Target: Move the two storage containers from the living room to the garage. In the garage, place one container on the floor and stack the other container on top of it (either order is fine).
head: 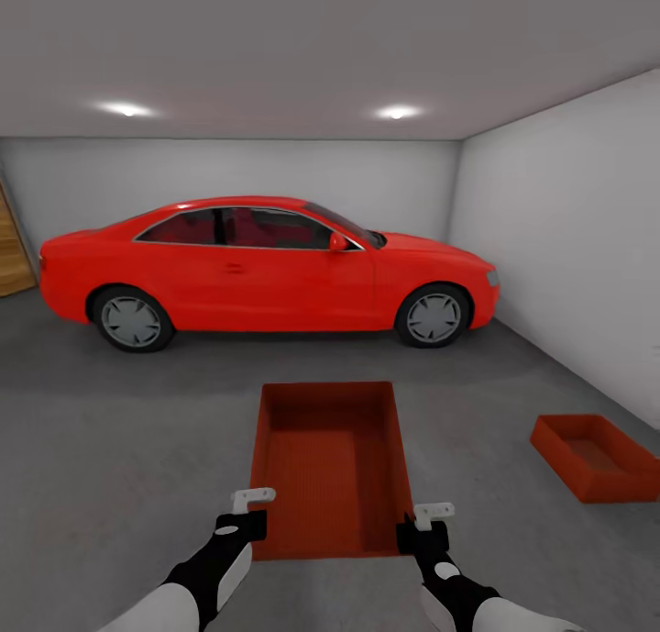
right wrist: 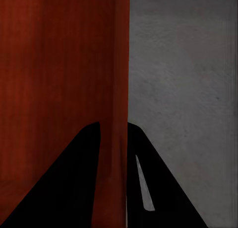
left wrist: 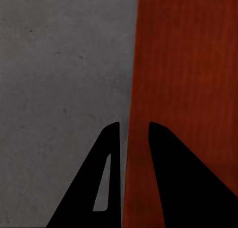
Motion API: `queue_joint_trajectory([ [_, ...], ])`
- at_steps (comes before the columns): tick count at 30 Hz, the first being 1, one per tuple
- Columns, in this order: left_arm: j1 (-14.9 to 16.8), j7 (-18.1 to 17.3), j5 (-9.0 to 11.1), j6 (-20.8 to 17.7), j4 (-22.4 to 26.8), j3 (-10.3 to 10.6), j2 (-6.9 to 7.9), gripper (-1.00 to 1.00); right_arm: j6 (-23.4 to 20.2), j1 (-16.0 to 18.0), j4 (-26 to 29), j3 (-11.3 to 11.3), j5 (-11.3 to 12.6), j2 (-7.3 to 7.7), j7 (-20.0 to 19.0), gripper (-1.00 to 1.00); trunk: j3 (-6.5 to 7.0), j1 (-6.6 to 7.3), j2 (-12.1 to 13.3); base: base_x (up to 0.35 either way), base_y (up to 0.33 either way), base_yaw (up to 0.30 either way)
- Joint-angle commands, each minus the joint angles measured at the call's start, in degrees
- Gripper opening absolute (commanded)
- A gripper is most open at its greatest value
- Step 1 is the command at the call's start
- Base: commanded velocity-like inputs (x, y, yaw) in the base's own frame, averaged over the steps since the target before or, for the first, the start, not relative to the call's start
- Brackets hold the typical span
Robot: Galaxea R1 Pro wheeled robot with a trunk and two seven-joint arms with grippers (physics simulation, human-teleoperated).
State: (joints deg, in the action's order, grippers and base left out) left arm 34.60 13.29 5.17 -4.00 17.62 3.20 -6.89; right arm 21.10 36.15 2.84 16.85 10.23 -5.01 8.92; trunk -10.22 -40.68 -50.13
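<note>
The robot stands in the garage, facing a red car point(head: 266, 270) parked side-on against the pale back wall point(head: 275, 169). Two ceiling lights point(head: 124, 109) glow above, and a strip of wood-plank door point(head: 14, 247) shows at the far left.

Both arms reach forward and hold one bin point(head: 330, 467) between them, open top up, its ribbed bottom in view. The left gripper point(head: 246, 513) clamps the bin's left wall near the near corner, and the right gripper point(head: 426, 522) clamps the right wall likewise. In the left wrist view, the left gripper point(left wrist: 134, 138) has its dark fingers point(left wrist: 173, 188) narrowly set on either side of the thin orange-red wall point(left wrist: 131, 89). The right wrist view shows the same: the right gripper point(right wrist: 114, 133) pinches the wall point(right wrist: 121, 64) between close fingers point(right wrist: 64, 188), with the inside of the bin on one side and grey concrete floor point(right wrist: 183, 89) on the other.

The held bin hangs over the floor point(head: 119, 430), in front of the car. The second bin point(head: 594, 456) sits on the floor to the robot's right, near the side wall point(head: 568, 247), well apart from the held one.
</note>
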Motion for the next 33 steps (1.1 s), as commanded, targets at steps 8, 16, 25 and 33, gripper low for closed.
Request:
queue_joint_trajectory([
  [8, 0.0, 0.7, 0.1, -0.4, 0.2, -0.5, 0.03, -1.00, 0.5, 0.1, -0.1, -1.6, 1.7, 0.00, 0.8, -1.00, -0.08, -0.04, -0.1, 0.320, 0.142, -0.281],
  [16, 0.0, 0.7, 0.0, -0.4, 0.2, -0.5, 0.03, -1.00, 0.5, 0.1, -0.1, -1.6, 1.7, 0.00, 0.8, -1.00, -0.08, -0.04, -0.1, 0.320, 0.166, -0.282],
  [25, 0.1, 0.7, 0.0, -0.4, 0.2, -0.5, 0.03, -1.00, 0.5, 0.1, -0.1, -1.6, 1.7, 0.01, 0.8, -1.00, -0.08, -0.04, -0.1, 0.320, 0.168, -0.282],
  [33, 0.0, 0.6, 0.0, -0.4, 0.2, -0.5, 0.04, -1.00, 0.5, 0.1, -0.1, -1.6, 1.7, 0.02, 0.8, -1.00, -0.08, -0.04, -0.1, 0.320, 0.124, -0.282],
])
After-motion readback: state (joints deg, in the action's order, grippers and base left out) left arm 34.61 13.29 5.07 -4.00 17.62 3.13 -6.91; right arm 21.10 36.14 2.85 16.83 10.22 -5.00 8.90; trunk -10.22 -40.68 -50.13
